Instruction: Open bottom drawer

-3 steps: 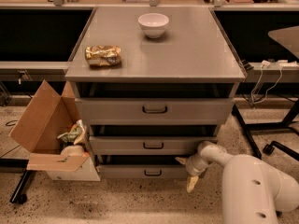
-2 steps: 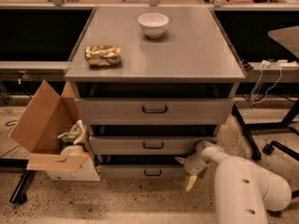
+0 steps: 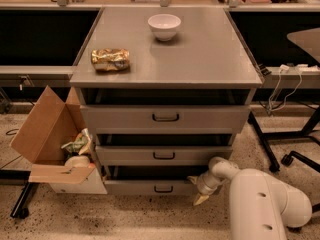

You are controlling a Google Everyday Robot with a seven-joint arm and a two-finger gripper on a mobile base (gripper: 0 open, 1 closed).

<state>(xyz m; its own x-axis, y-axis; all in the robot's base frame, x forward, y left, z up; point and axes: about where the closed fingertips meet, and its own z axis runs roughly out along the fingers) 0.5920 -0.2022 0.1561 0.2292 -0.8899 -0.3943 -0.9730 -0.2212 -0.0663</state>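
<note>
One: Three grey drawers sit under the bench (image 3: 210, 59). Where is the bottom drawer (image 3: 135, 187)?

Two: Lowest, just above the floor. It has a slim front with a small black loop handle (image 3: 163, 189) at its middle. I cannot tell whether it is shut or slightly out.

One: And the claw (image 3: 197, 189)?

Two: At the drawer front's right end, to the right of the handle, on a white arm (image 3: 265, 209) coming from low on the right. Its two pale tips are spread, one near the front's top edge and one near the floor, pinching nothing I can make out. I judge it is placed to catch that edge, not the handle.

One: Room to pull?

Two: Bare floor lies in front. A cardboard box (image 3: 45, 134) stands just beside the drawer's left corner and might rub.
</note>
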